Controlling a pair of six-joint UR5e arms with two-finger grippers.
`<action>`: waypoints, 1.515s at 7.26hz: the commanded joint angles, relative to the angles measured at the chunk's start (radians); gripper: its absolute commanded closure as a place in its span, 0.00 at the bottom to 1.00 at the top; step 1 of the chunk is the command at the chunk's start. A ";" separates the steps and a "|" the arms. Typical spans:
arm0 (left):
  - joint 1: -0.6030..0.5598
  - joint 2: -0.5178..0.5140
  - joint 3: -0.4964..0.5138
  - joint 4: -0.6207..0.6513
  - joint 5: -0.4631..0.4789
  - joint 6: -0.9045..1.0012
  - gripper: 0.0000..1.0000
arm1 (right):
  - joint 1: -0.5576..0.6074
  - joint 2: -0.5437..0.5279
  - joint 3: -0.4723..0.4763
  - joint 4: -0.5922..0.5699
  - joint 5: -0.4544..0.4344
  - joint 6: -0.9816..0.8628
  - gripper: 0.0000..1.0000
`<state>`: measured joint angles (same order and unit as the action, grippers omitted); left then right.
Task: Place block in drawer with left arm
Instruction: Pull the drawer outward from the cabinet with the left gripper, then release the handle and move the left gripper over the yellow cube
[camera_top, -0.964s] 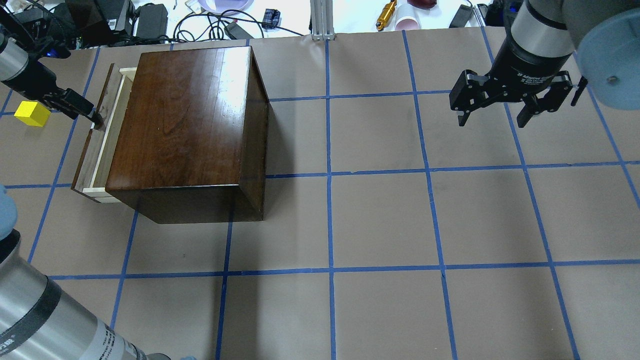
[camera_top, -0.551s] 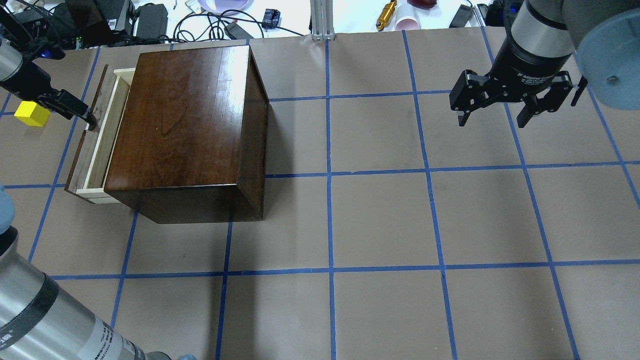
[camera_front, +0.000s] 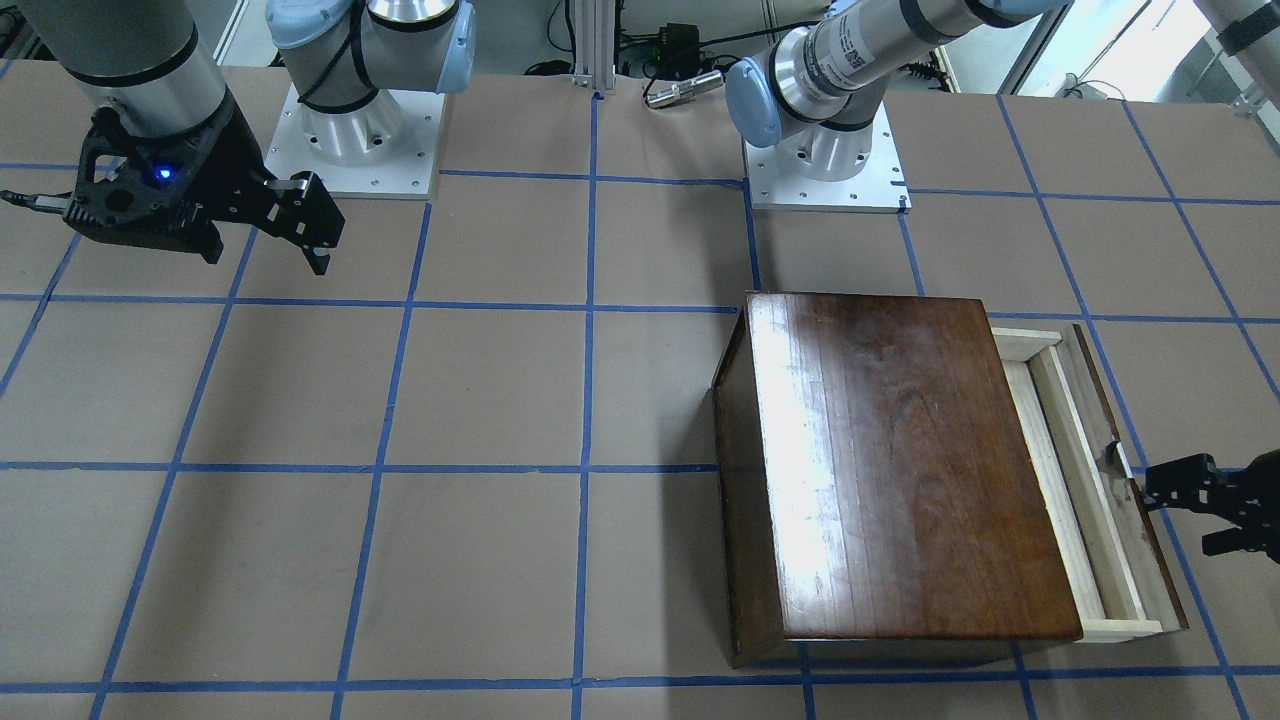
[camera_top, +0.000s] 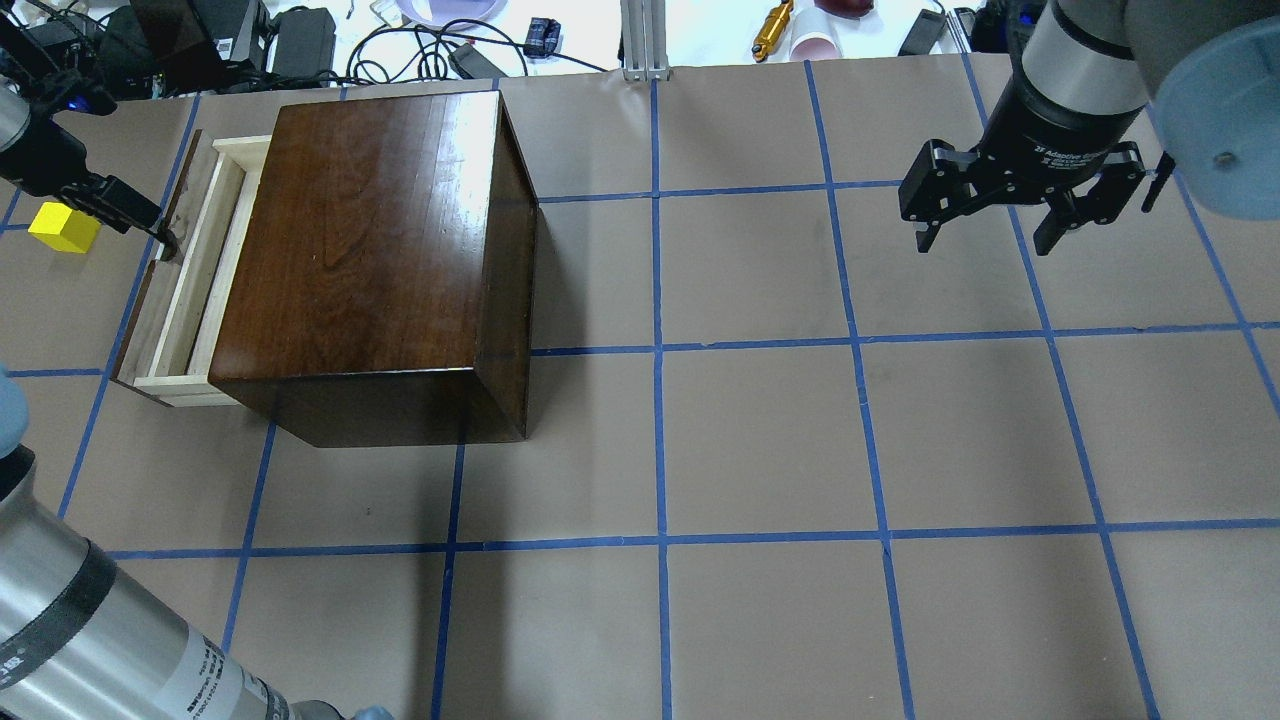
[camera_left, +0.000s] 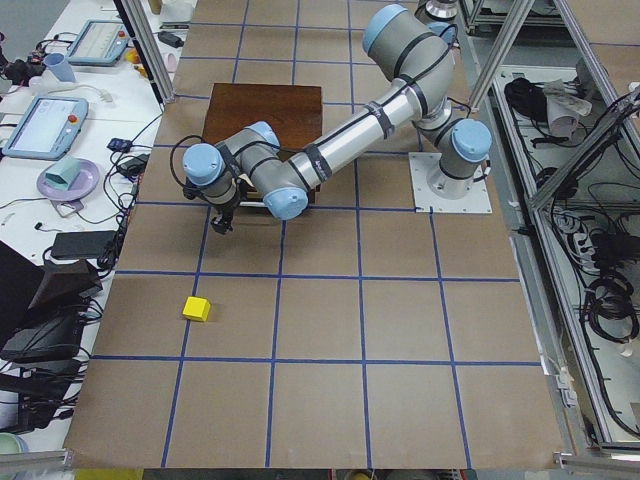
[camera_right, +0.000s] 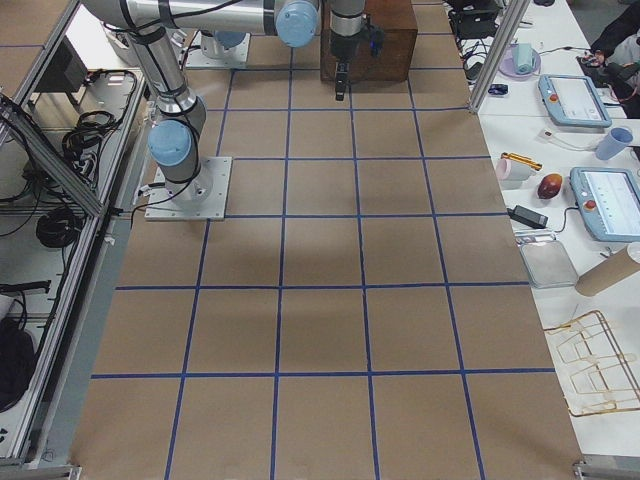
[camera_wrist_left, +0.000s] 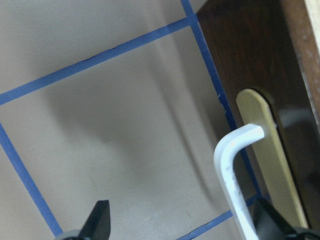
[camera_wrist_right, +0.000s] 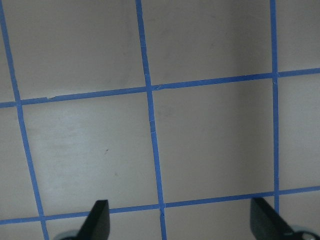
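The yellow block lies on the table left of the drawer; it also shows in the exterior left view. The drawer stands partly pulled out of the dark brown cabinet, its pale wood tray empty where it shows. My left gripper is at the drawer's dark front panel, between block and drawer, fingers apart. In its wrist view a white bent handle on the front panel sits between the open fingertips. My right gripper hangs open and empty at the far right.
Cables, a purple plate and a gold object lie beyond the table's far edge, beside an aluminium post. Both arm bases stand at the robot's side. Blue tape grids the brown table.
The drawer has slid further out of the cabinet, leftward in the overhead view, and my left gripper has moved with it. The block and right arm have not moved.
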<state>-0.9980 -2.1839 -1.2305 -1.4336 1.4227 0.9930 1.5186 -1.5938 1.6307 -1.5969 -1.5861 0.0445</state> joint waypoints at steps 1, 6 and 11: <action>0.002 -0.016 0.026 -0.001 0.012 0.022 0.01 | 0.000 0.000 0.001 0.000 0.000 0.000 0.00; 0.022 -0.021 0.049 -0.005 0.012 0.033 0.01 | 0.000 0.000 0.000 0.000 0.000 0.000 0.00; 0.022 0.003 0.110 -0.011 0.053 -0.010 0.01 | 0.000 0.000 0.000 0.000 0.000 0.000 0.00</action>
<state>-0.9756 -2.1816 -1.1518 -1.4460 1.4534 0.9868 1.5186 -1.5938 1.6306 -1.5969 -1.5861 0.0445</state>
